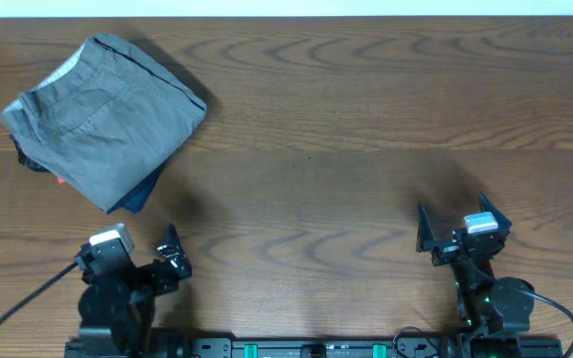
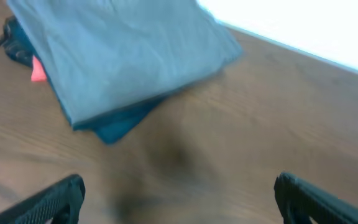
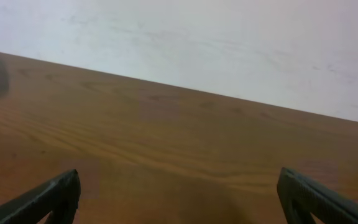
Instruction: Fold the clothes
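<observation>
Both spread, empty: left claw (image 1: 133, 249), right claw (image 1: 454, 215) | shorts (image 1: 102, 109) folded atop navy garment (image 1: 138, 195)

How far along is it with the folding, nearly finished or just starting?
It looks done: the grey shorts lie folded in a compact bundle, stacked on a dark blue garment. Nothing is in hand: the left hand and right hand are open, empty and away from the pile. Nothing obvious is left.

A dark navy garment (image 2: 120, 124) with a red-orange bit (image 2: 37, 70) lies on the wooden table (image 1: 366, 129).
</observation>
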You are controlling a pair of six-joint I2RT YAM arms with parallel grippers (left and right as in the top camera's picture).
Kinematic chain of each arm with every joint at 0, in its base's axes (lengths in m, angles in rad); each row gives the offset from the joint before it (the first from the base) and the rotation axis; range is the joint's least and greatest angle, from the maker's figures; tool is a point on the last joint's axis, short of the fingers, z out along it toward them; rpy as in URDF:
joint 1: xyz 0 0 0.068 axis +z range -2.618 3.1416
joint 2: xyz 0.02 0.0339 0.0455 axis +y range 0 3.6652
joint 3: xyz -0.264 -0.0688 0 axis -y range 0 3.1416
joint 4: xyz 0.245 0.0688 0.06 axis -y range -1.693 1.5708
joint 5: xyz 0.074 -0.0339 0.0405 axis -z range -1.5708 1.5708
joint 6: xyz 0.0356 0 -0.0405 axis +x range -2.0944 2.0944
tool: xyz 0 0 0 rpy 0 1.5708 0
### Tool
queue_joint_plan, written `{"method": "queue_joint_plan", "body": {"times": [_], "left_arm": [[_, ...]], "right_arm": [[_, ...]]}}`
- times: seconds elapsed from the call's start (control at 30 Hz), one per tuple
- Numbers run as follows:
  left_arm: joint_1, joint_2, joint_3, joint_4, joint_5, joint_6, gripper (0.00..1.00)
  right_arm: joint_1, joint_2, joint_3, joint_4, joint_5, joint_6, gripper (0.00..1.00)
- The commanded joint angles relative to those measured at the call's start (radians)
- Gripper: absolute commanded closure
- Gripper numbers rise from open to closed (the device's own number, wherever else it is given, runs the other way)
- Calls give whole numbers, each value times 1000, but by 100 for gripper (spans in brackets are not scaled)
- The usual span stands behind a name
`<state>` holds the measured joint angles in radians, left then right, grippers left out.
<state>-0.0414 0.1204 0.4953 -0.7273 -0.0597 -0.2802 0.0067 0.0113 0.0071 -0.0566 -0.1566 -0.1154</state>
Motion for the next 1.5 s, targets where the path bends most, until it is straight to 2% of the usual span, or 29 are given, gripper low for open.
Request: {"method": "queue_joint_plan", "body": {"times": [0.0,0.37,1.47], "left_arm": [[8,-87,-113,86,-11,17,2],[8,-119,-478,693,-1,16,2],[8,-116,-491,661,-1,13,2]], "right_arm": [[10,-5,-2,-4,10,-13,1],[10,-5,-2,-4,10,-13,1],[10,-5,-2,-4,10,-13,1]]}}
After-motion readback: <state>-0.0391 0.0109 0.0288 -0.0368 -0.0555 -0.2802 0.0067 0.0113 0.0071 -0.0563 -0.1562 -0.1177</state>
